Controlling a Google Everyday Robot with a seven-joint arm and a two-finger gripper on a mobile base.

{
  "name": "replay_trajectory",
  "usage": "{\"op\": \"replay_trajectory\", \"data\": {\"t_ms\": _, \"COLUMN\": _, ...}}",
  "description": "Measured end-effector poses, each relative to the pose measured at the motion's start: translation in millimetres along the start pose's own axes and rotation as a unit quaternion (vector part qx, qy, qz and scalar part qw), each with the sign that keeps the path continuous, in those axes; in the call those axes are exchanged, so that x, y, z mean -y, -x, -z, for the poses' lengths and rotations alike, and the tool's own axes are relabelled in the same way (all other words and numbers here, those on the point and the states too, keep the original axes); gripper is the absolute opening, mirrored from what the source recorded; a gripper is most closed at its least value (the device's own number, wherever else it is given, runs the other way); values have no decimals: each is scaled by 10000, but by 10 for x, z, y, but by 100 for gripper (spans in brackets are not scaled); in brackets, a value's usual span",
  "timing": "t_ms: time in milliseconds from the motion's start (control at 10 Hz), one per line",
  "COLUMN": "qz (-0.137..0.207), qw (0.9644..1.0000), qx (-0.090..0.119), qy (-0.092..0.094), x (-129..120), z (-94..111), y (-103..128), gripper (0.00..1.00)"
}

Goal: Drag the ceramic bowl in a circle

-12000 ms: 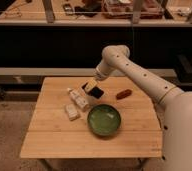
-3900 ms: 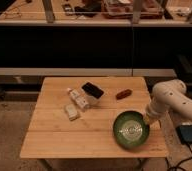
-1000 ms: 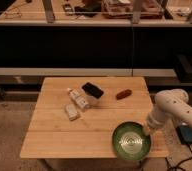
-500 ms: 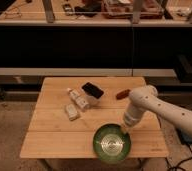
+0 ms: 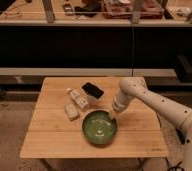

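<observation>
Fingers together; gripper tip on ceramic bowl far-right rim | bowl front-ctr of wooden table | tip: light downward press, slow arc, stay clear of white blocks & table edge

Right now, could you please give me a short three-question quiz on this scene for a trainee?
1. True or false: the round, glossy green ceramic bowl sits on the floor.
2. The robot's two-finger gripper, jaws shut, is at the bowl's: A) right rear rim, as seen by the camera; B) left front rim; C) underside.
3. What colour is the flat rectangular object behind the bowl?
Key: 1 false; 2 A; 3 black.
</observation>
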Motion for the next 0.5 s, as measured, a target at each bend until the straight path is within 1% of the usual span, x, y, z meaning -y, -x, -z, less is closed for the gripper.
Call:
{"op": "replay_trajectory", "data": {"t_ms": 100, "qz": -273, "qw": 9995, "qx": -125, "qy": -19, "x": -141, "z": 51, "y": -44, "gripper": 0}}
{"op": "replay_trajectory", "data": {"t_ms": 200, "qz": -630, "qw": 9975, "qx": -307, "qy": -16, "x": -323, "z": 148, "y": -65, "gripper": 0}}
{"op": "replay_trajectory", "data": {"t_ms": 300, "qz": -1289, "qw": 9899, "qx": -583, "qy": -37, "x": -569, "z": 320, "y": 27, "gripper": 0}}
{"op": "replay_trajectory", "data": {"t_ms": 400, "qz": -1675, "qw": 9830, "qx": -749, "qy": -36, "x": -704, "z": 436, "y": 111, "gripper": 0}}
{"op": "replay_trajectory", "data": {"t_ms": 500, "qz": -2075, "qw": 9744, "qx": -871, "qy": -3, "x": -834, "z": 558, "y": 271, "gripper": 0}}
